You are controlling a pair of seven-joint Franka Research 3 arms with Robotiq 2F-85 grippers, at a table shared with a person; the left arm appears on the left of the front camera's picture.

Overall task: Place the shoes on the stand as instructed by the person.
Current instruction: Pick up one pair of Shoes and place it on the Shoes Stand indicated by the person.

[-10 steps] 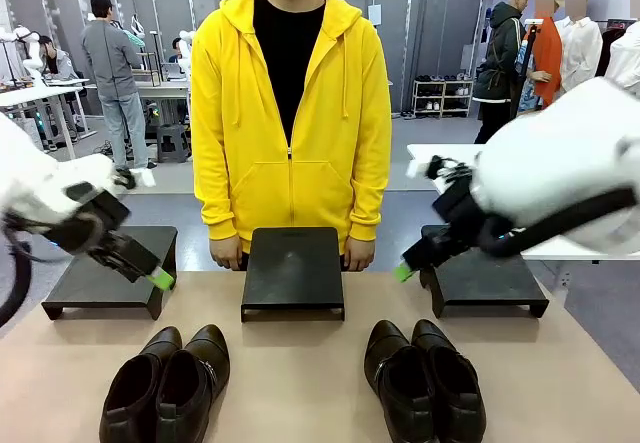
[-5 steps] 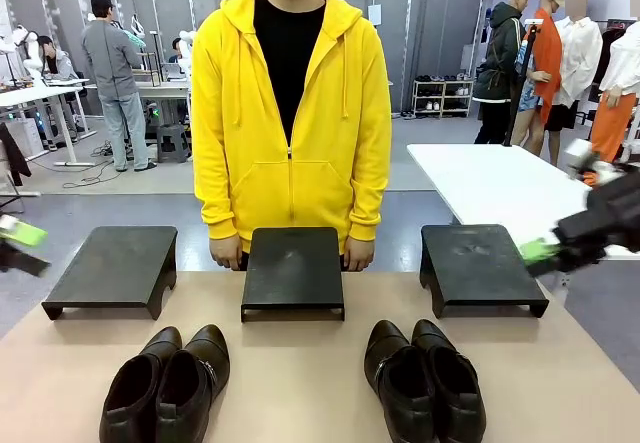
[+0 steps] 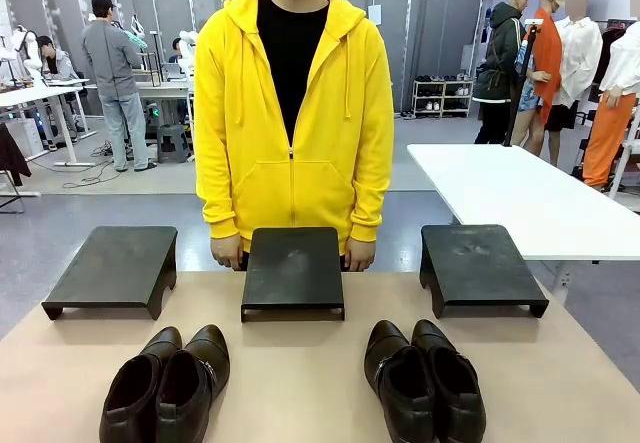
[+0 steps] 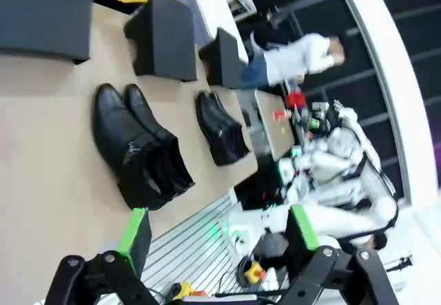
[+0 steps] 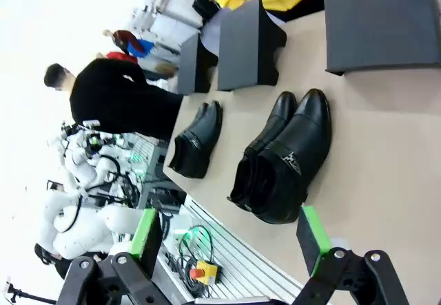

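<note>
Two pairs of dark leather dress shoes, a left pair (image 3: 165, 383) and a right pair (image 3: 423, 378), sit near on the beige table (image 3: 300, 373), in front of three bare low black stands (image 3: 292, 268). At the far side, the person in a yellow hoodie (image 3: 292, 133) makes no pointing gesture. The left gripper (image 4: 219, 235) and right gripper (image 5: 229, 233) gape wide, holding nothing. The robot is likely awaiting instruction, and next must grasp the indicated pair.

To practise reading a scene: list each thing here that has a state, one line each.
left pair of shoes: on the table, off the stands
right pair of shoes: on the table, off the stands
left stand: bare
middle stand: bare
right stand: bare
left pincer: open, holding nothing
right pincer: open, holding nothing
person's hands: lowered, not pointing
</note>
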